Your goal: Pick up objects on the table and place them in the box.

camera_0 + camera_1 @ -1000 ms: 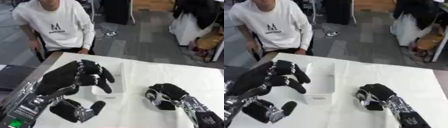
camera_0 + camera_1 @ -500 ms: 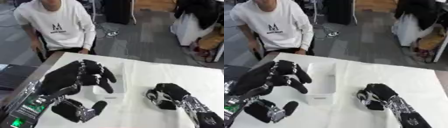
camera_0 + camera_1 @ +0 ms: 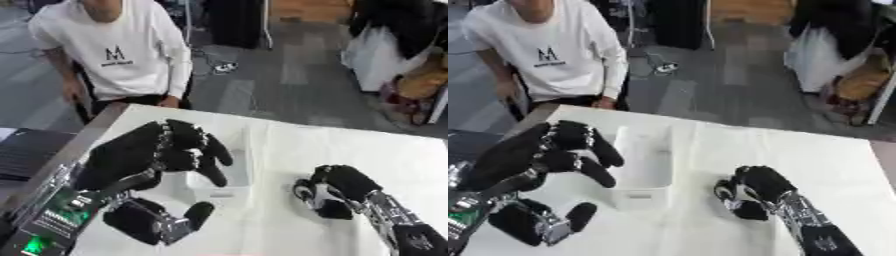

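Note:
A white open box (image 3: 647, 167) stands on the white table (image 3: 297, 145), left of the middle. My left hand (image 3: 144, 155), large and black, hovers over the box's left side. Its fingers (image 3: 203, 152) bend down over the box and its thumb (image 3: 194, 216) sticks out below, with nothing between them. My right hand (image 3: 341, 185) rests on the table to the right of the box, fingers curled into a fist. A small pale rounded thing (image 3: 727, 194) shows at its fingertips, mostly hidden by the hand.
A person in a white sweatshirt (image 3: 118, 50) sits at the table's far left edge, not touching anything. A dark laptop (image 3: 22, 152) lies off the table's left side. Bare tablecloth stretches between the box and my right hand, and behind them.
My left hand has stayed still over the box. My right hand has curled further in nearly the same spot.

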